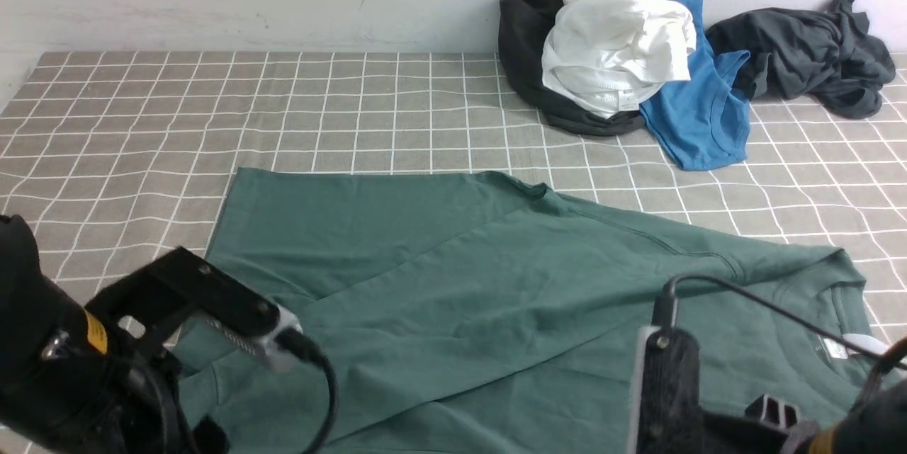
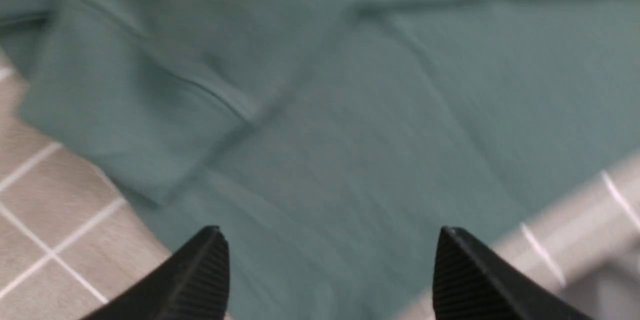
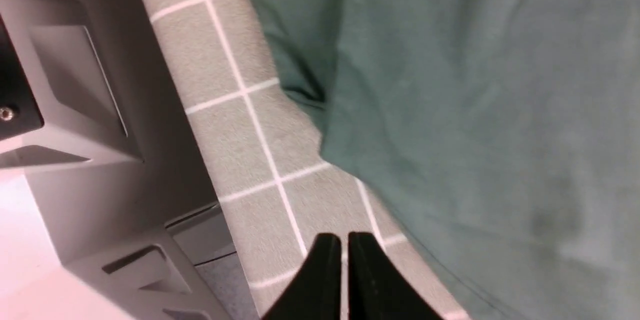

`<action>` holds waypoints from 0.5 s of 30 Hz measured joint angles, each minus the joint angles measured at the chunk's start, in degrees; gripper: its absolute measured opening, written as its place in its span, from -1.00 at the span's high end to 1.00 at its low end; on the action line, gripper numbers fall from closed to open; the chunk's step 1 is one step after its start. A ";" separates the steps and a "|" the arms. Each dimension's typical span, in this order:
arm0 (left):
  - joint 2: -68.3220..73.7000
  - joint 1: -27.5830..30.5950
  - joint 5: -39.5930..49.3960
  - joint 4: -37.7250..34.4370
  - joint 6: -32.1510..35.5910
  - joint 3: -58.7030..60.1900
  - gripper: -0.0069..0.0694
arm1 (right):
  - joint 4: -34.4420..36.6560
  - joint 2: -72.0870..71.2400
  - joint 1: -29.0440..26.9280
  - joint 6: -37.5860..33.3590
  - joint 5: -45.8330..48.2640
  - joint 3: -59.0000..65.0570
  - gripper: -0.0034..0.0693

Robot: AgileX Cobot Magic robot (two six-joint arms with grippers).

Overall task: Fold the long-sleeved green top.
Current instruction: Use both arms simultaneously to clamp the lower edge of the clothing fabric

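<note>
- The green long-sleeved top (image 1: 453, 284) lies flat on the gridded cloth (image 1: 142, 121). Its long axis runs across the table from one arm to the other.
- The collar (image 1: 836, 305) is at the right arm's end and the hem edge at the left arm's end. One sleeve is folded diagonally over the body toward the left arm.
- Left gripper (image 2: 328, 234): the fingers are spread wide with nothing between them. It hovers above the top, with green fabric directly under and ahead of the fingertips.
- The cuffed sleeve end (image 2: 125, 125) lies ahead of the left gripper and off to one side, resting on the body panel, with bare cloth just beyond it.
- Right gripper (image 3: 344, 240): the fingers are pressed together and hold nothing. The fingertips sit over bare cloth just beside the top's near edge, not on it.
- From the right gripper, the top extends away on the side opposite the robot's base (image 3: 75, 110), which is close behind.
- Judgement: the left gripper is nearer to a graspable part, since it is already over fabric. The right gripper would need to part its fingers and shift sideways onto the edge.
- Judgement: a fold along the long axis would need both arms, one at each end.
- The pile of other garments (image 1: 616, 50) lies well apart, at the far side.
</note>
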 joint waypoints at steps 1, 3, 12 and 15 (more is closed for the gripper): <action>-0.49 -1.48 1.84 0.06 1.38 0.07 -0.49 | 0.07 0.00 0.96 -0.55 -2.09 1.36 0.71; -0.79 -3.43 4.36 0.13 3.06 0.22 -0.49 | 0.09 0.07 2.24 -1.35 -5.32 3.31 0.56; -0.79 -6.58 3.23 0.25 7.56 5.88 -0.49 | -1.44 10.33 4.08 -2.73 -15.56 6.96 -0.31; -0.79 -6.58 0.51 0.42 9.13 10.03 -0.49 | -3.71 15.23 4.08 -2.81 -17.58 6.96 -0.33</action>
